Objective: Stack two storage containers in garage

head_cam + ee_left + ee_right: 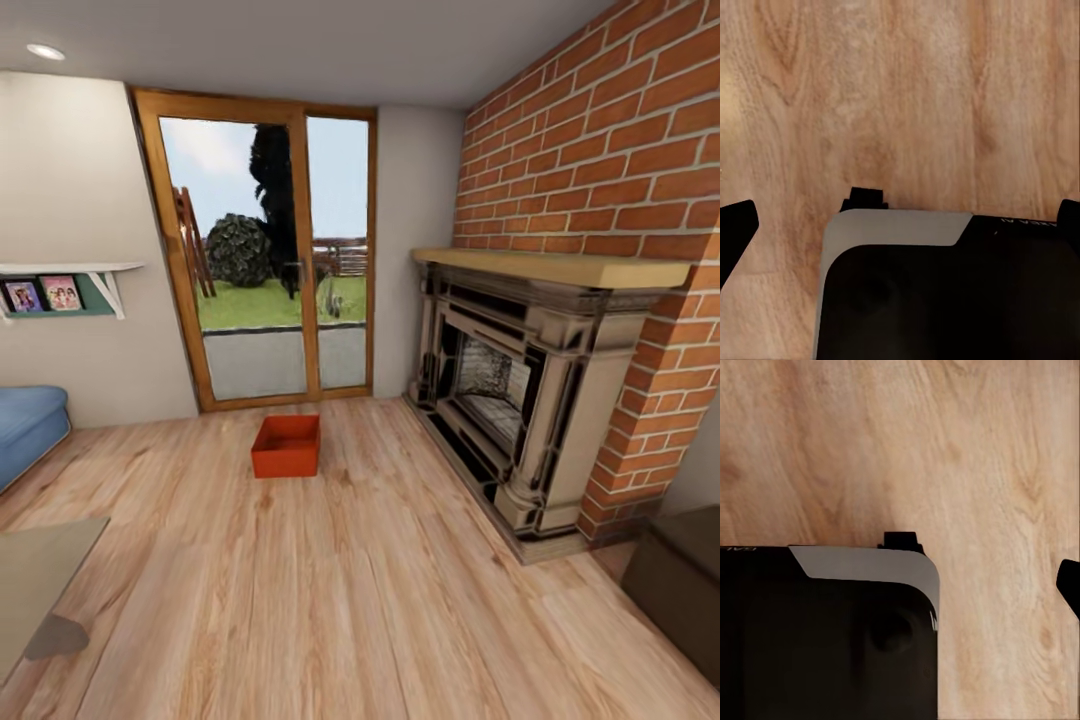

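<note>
One red-orange open-top storage container [286,446] sits on the light wood-plank floor of the living room, a few steps ahead of me in front of the glass patio door [268,262]. It is empty and nothing touches it. In the left wrist view my left gripper [900,221] hangs over the planks above my dark base, and its two black fingertips [736,225] stand wide apart with nothing between them. In the right wrist view one fingertip [1069,585] of my right gripper [900,585] shows far out to the side, so it is open and holds nothing.
A brick-and-stone fireplace [520,390] juts out along the right wall. A dark cabinet [682,585] stands at the near right. A blue sofa [28,425] and a low table [40,585] are at the left. Open plank floor lies between me and the container.
</note>
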You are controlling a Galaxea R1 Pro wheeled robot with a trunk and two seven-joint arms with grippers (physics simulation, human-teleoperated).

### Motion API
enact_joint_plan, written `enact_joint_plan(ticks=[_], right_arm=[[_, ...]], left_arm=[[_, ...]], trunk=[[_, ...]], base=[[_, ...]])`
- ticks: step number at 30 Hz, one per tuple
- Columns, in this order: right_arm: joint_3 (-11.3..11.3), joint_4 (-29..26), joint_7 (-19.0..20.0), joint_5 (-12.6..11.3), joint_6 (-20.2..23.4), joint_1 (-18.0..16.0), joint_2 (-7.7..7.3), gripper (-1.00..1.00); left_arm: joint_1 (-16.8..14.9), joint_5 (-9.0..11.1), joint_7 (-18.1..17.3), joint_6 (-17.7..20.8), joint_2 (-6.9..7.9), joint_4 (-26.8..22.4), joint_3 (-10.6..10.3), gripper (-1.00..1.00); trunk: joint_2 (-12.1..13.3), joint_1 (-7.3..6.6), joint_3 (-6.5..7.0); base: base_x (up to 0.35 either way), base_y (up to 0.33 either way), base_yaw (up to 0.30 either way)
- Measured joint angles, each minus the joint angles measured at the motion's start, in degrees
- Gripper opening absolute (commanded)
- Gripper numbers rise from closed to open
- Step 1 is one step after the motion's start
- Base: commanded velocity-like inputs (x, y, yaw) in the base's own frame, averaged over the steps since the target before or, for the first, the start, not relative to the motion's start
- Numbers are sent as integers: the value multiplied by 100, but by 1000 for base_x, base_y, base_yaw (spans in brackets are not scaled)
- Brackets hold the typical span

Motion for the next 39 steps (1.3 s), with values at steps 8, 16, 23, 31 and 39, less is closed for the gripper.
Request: enact_joint_plan(ticks=[8,16,23,31,39], right_arm=[[-2,0,0,-2,0,0,0,100],[1,0,0,1,0,0,0,100],[-2,0,0,2,0,0,0,100],[0,0,0,1,0,0,0,100],[-2,0,0,0,0,0,-1,100]], left_arm=[[0,4,0,-14,9,-2,3,100],[0,3,-1,-25,9,-4,0,100],[0,4,-3,-26,9,-1,2,100],[0,4,-7,-26,9,3,0,100],[0,4,-7,-26,9,1,0,100]], trunk=[[0,3,0],[1,3,0],[0,0,0],[0,0,0],[0,0,0]], base=[[158,0,270],[8,0,270],[105,0,270],[314,0,270],[322,0,263]])
